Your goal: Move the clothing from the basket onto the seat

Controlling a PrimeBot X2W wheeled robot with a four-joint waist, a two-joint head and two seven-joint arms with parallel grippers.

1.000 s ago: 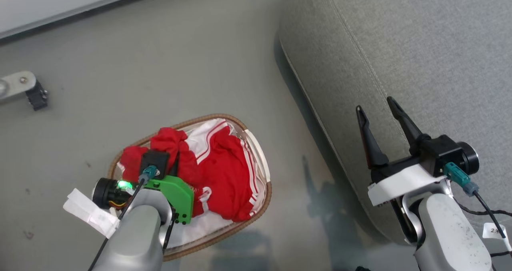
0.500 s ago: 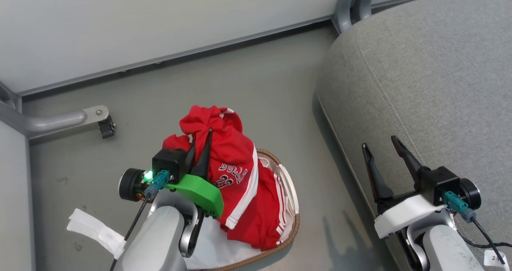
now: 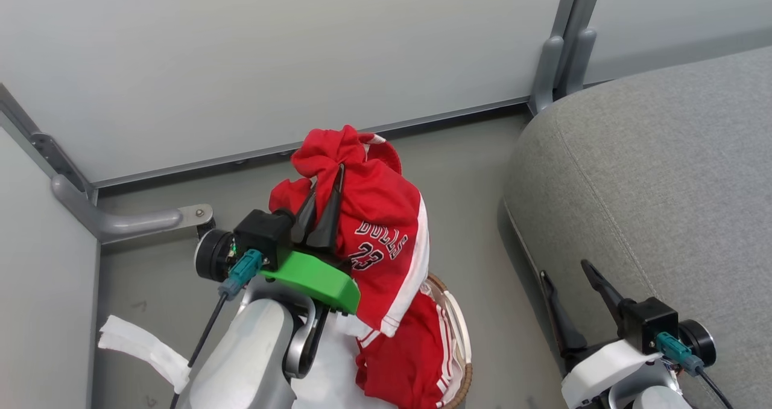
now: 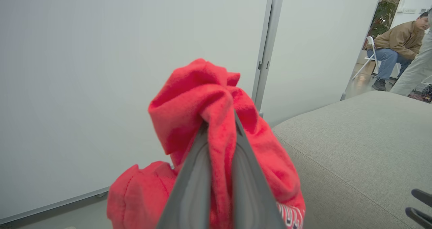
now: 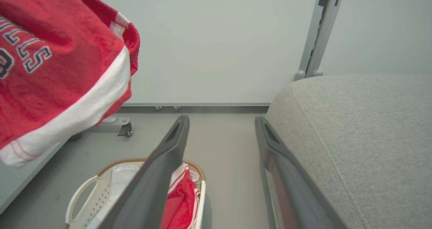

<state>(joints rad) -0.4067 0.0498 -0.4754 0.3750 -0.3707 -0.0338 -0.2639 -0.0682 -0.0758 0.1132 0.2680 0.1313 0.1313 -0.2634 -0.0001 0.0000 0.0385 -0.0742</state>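
Observation:
My left gripper (image 3: 329, 175) is shut on a bunched fold of a red garment (image 3: 386, 216) with white trim and a printed number. It holds the garment high above the basket (image 3: 461, 330), and the cloth hangs down to the right. In the left wrist view the red cloth (image 4: 189, 97) is pinched between the two fingers. More red-and-white clothing (image 3: 404, 361) lies in the basket (image 5: 148, 160) on its white liner. The grey seat (image 3: 651, 174) stands to the right. My right gripper (image 3: 564, 269) is open and empty beside the seat's edge (image 5: 364, 127).
White partition panels stand behind, joined by a grey post (image 3: 564, 41). A grey foot with a caster (image 3: 151, 219) juts onto the floor at the left. In the left wrist view a person (image 4: 395, 43) sits on a chair far beyond the seat.
My left gripper has risen out of the basket, lifting the red garment up with it. The head camera has tilted up toward the wall. The right gripper stays open.

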